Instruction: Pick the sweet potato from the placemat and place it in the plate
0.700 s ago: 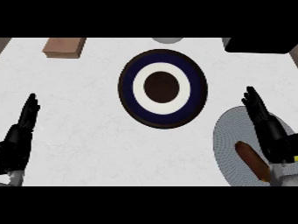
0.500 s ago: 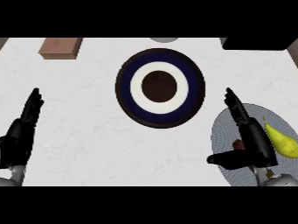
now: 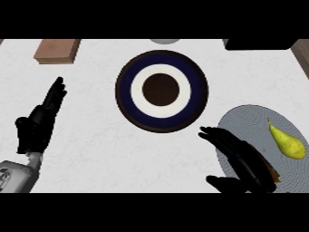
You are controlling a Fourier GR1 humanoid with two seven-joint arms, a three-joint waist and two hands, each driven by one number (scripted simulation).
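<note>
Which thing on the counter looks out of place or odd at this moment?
A yellow pear lies on the grey placemat, though the task names only a sweet potato. The right hand hides most of the brown sweet potato there. The plate sits flat and holds nothing.

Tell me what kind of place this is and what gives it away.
Probably a kitchen counter set for a meal. A round plate with dark blue, white and brown rings sits on a pale, marble-like countertop, and beside it a grey placemat carries a yellow pear.
</note>
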